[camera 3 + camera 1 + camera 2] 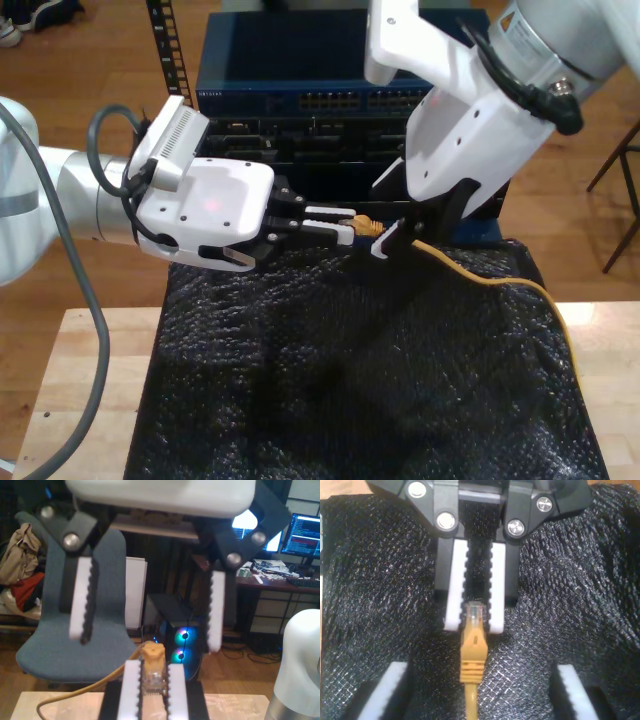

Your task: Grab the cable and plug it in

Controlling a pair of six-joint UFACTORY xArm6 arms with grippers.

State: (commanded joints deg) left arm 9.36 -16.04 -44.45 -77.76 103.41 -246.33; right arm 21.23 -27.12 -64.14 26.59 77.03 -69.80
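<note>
Above the black mat (pixel 300 380), my first gripper (pixel 345 222) pinches the cable (pixel 480 275) (by its plug); my second gripper (pixel 392 240) gapes wide.

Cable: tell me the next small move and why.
Probably draw my second hand off the cable: its fingers stand open on either side, while my first hand is shut on the plug and can carry it to the network switch behind.
</note>
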